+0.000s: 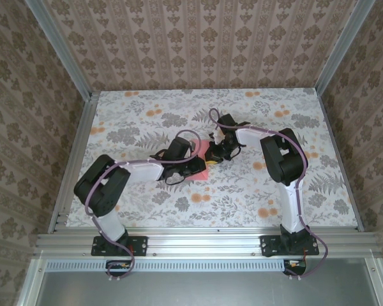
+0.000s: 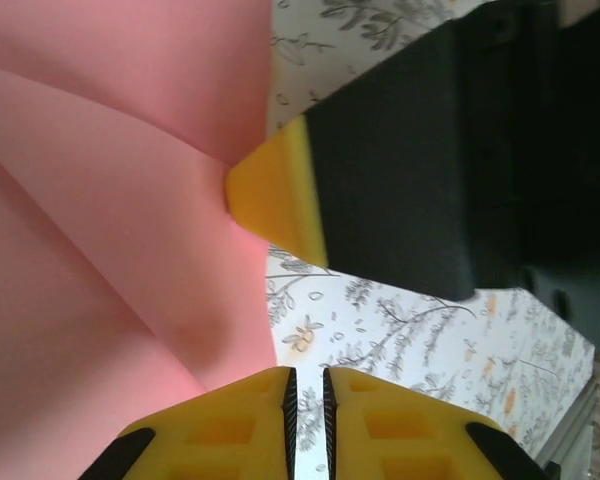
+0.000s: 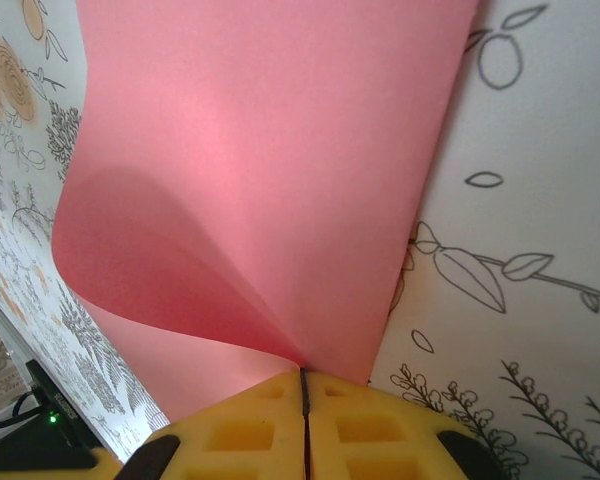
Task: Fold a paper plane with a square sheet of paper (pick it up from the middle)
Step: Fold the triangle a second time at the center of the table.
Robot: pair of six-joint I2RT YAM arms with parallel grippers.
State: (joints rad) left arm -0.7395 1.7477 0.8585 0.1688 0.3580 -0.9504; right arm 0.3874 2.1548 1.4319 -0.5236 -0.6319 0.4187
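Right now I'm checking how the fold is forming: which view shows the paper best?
The right wrist view: the paper curls over towards the shut right pincer, which pinches its edge. The left wrist view gives creased pink paper beside a yellow fingertip. From the top, the arms leave a small pink patch showing.

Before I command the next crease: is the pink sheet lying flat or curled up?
Curled, not flat. The square sheet of paper bows over itself, its edge pinched in the shut right gripper.

Top external: high behind the arm bases, looking down over the whole table (image 1: 147, 210) to its far edge. Wrist views: very close, aimed past own yellow fingertips. Shared by all three: the pink sheet (image 1: 205, 167) (image 2: 110, 220) (image 3: 270, 180) at mid-table.
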